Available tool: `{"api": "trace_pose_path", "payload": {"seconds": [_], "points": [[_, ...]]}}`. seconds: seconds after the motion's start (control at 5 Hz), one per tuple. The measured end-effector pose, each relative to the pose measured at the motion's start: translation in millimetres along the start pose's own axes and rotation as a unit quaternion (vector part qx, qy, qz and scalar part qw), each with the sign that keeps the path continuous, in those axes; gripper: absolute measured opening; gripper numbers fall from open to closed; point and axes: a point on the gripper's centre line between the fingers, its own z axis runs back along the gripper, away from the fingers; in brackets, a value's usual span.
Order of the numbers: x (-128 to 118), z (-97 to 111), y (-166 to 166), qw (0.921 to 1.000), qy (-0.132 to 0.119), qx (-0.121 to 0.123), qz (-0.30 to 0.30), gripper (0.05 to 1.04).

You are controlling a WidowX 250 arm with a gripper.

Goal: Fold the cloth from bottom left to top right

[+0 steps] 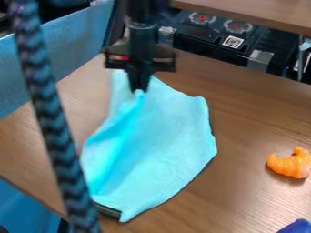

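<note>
Braided cable (54,127) crosses nearest the camera. Beyond it, over the table (255,113), my claw (139,90) pinches the cloth (164,141) by its far end; its length runs cameraward, its upper-right corner (198,101) rightward, where my fold should head.

Lose the upper arm (141,20) to the top edge, and see its lower part only as a blur. Cannot make out the cloth (164,136) pinched between the fingertips of the gripper (139,89), nor most of the black object (108,210) beneath its lower edge. Miss strips of the table (243,109) and blue fabric panel (67,41) behind the blurred braided cable (52,118), itself cut off at top and bottom. Get just part of a dark blue object (294,226) at the lower right corner. Cannot read the small square label (233,42).
</note>
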Motion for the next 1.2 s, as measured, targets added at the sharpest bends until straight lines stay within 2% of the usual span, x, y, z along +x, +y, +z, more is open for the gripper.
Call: {"api": "trace_pose_path", "payload": {"seconds": [0.2,0.6,0.8,1.0,1.2], "points": [[-4,9,-27,0.9998,-0.014,-0.006,-0.012,0.063],[-4,-2,-82,0.9997,-0.018,0.009,-0.010,0.083],[-5,-10,-104,0.9994,-0.023,0.010,-0.023,0.239],[-9,-14,-114,0.9989,-0.031,0.010,-0.033,0.516],[-7,-15,-120,0.9988,-0.038,-0.009,-0.031,0.811]]}}
